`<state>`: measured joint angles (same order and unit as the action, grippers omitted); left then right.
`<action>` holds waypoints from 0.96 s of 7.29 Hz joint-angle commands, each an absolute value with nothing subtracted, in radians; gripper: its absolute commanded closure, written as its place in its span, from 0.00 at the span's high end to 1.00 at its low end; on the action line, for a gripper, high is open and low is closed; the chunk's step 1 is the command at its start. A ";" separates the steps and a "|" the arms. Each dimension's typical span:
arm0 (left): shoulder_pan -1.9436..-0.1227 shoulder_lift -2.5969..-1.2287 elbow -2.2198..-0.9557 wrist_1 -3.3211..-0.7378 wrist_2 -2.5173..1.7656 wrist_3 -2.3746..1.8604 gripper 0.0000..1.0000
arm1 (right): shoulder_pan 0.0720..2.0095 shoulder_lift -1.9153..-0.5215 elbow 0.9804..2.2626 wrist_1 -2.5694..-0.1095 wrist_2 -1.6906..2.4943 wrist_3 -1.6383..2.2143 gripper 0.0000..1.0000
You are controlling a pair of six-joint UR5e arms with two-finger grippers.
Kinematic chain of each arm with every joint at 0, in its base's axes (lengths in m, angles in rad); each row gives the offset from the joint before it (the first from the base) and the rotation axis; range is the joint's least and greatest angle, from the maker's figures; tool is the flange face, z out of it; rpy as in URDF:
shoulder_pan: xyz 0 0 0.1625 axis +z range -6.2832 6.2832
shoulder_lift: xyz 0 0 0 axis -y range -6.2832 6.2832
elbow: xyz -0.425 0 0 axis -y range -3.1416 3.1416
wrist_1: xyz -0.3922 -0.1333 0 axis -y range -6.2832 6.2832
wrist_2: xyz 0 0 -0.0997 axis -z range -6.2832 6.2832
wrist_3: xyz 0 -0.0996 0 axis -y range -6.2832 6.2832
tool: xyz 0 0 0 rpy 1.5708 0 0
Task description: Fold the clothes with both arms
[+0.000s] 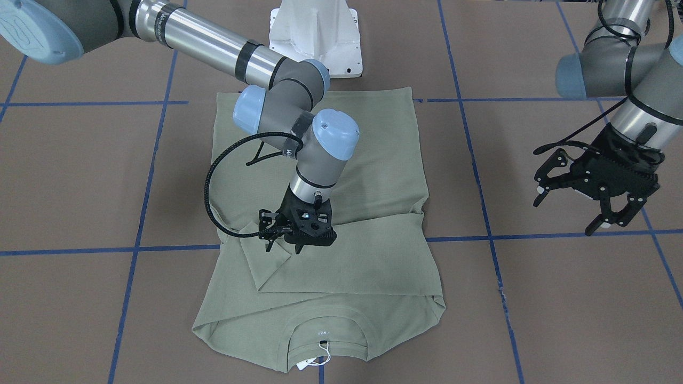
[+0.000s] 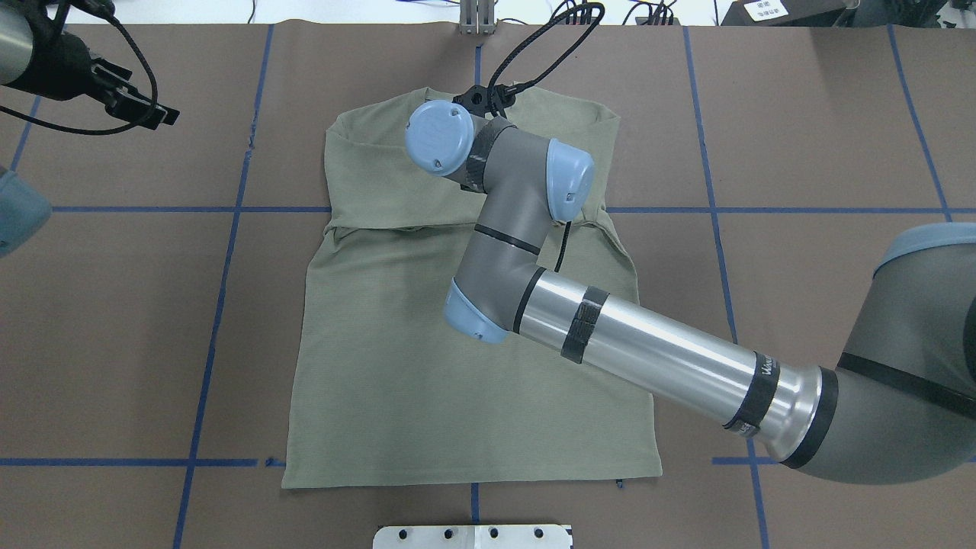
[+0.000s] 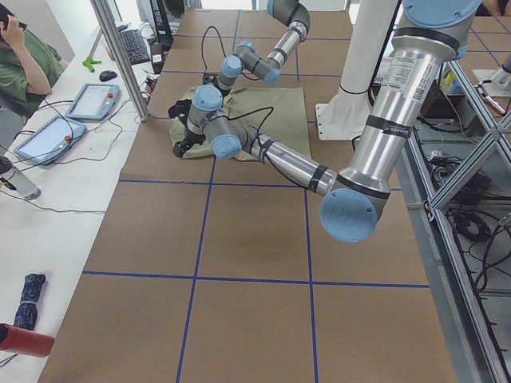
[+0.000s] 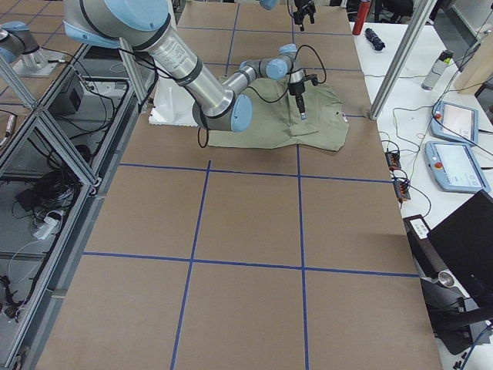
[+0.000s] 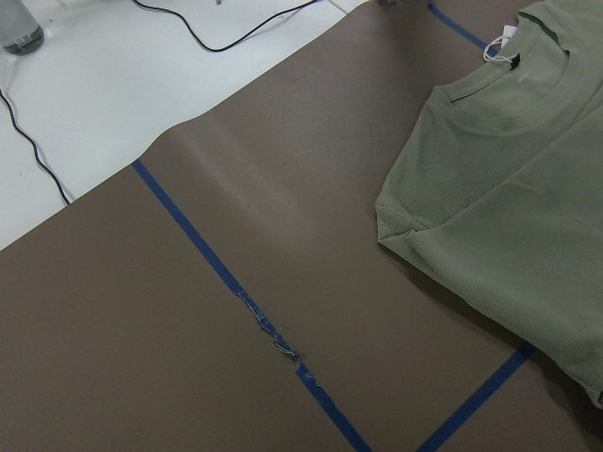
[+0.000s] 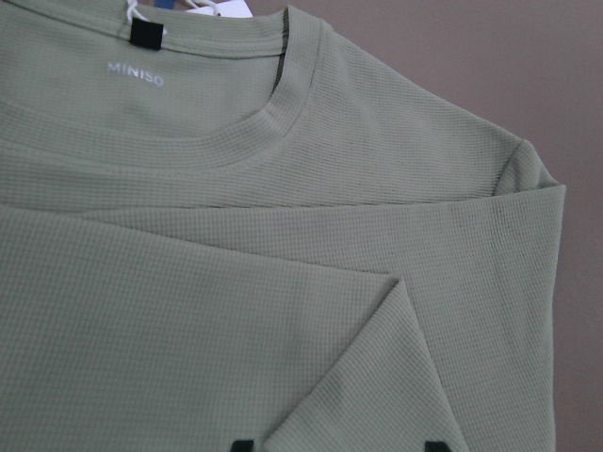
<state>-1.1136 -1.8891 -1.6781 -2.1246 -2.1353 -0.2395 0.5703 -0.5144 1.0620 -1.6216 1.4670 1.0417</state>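
The clothes are one sage-green knit shirt (image 1: 320, 160) lying flat on the brown table, neck and white hang tag (image 1: 307, 364) on the side away from the robot. Its sleeves are folded in across the body. My right gripper (image 1: 283, 246) hovers low over a folded sleeve end; in the right wrist view its fingertips (image 6: 243, 444) stand apart over the cloth, so it is open. In the overhead view the right wrist hides that gripper above the shirt (image 2: 396, 343). My left gripper (image 1: 568, 213) hangs open over bare table beside the shirt (image 5: 528, 207), holding nothing.
The white pedestal base (image 1: 315, 37) stands at the shirt's hem side. Blue tape lines (image 1: 144, 176) grid the table. A white side bench with tablets (image 3: 88, 100) and cables runs along the far edge, and a person (image 3: 24, 56) sits there.
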 commanded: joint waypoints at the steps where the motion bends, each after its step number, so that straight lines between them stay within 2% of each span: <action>1: -1.114 -1.882 -1.678 -2.126 -2.135 -0.239 1.00 | 0.561 -0.509 1.034 -1.617 1.456 1.026 0.62; 5: -1.114 -1.882 -1.678 -2.126 -2.135 -0.239 1.00 | 0.552 -0.509 1.000 -1.568 1.440 1.029 0.58; 6: -1.114 -1.882 -1.678 -2.126 -2.135 -0.239 1.00 | 0.551 -0.509 1.000 -1.568 1.440 1.031 0.50; 7: -1.114 -1.882 -1.678 -2.126 -2.135 -0.239 1.00 | 0.551 -0.508 1.002 -1.568 1.440 1.028 0.04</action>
<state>-1.1137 -1.8822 -1.6783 -2.1261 -2.1353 -0.2393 0.5517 -0.5088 1.0011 -1.5683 1.4405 1.0296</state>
